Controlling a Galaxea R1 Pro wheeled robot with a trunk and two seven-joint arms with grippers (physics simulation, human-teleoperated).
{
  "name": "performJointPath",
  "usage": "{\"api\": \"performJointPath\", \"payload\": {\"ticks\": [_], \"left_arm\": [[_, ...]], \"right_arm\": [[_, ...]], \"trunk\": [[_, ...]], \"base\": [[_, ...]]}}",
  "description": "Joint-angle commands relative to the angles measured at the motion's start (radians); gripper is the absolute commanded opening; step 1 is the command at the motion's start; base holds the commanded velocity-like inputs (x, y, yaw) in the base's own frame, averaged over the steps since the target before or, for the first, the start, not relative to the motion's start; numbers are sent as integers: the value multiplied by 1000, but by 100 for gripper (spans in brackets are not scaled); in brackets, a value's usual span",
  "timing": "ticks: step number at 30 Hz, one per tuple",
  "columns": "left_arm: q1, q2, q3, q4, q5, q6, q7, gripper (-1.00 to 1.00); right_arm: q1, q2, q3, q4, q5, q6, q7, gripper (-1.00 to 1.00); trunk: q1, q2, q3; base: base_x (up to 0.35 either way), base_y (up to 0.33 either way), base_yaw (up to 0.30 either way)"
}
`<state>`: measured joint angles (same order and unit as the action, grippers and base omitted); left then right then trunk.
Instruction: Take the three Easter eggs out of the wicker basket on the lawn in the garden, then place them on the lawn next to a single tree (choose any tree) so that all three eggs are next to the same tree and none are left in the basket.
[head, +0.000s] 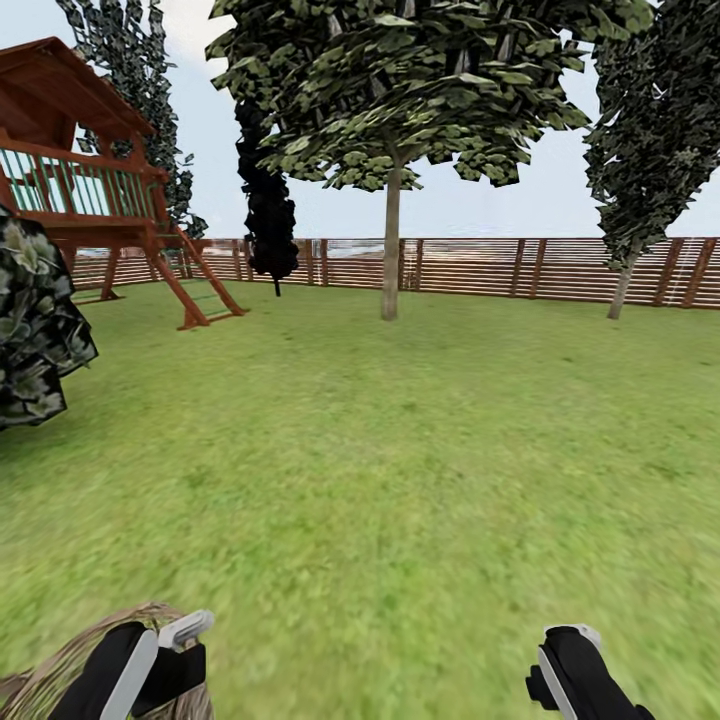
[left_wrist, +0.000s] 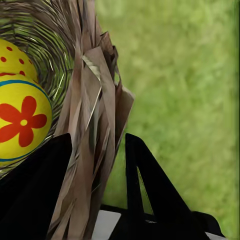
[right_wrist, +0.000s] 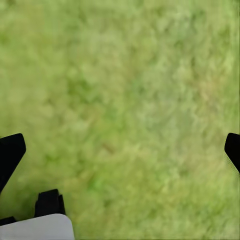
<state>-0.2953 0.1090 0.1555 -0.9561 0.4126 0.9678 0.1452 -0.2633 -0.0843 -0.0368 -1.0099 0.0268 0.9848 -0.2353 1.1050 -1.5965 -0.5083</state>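
Where the lawn runs back to a slatted fence, a tree stands mid-yard, a playhouse far left. The left pincer sits at the basket, the right pincer apart over grass.

Left wrist: fingers clenched on the basket's wall, two eggs inside.

Right wrist: fingertips spread wide, released.

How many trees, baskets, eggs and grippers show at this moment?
Broad-canopy tree: 1
Dark narrow trees: 3
Wicker basket: 1
Easter eggs: 2 visible
Grippers, left gripper, right gripper: 2
Total: 9
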Motion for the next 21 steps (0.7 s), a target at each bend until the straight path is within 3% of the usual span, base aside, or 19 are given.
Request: {"api": "performJointPath", "payload": {"ticks": [1,21], "left_arm": [[-1,0,1,-1,2,5,9,-100],[0,0,0,-1,2,5,9,-100]], "right_arm": [[-1,0,0,-1,2,4,1,100],[-1,0,-2,0,1,4,1,100]], "trunk": [[0,-1,-1],[-7,13,5]], "base": [[309,-100,0],[309,-100,0]]}}
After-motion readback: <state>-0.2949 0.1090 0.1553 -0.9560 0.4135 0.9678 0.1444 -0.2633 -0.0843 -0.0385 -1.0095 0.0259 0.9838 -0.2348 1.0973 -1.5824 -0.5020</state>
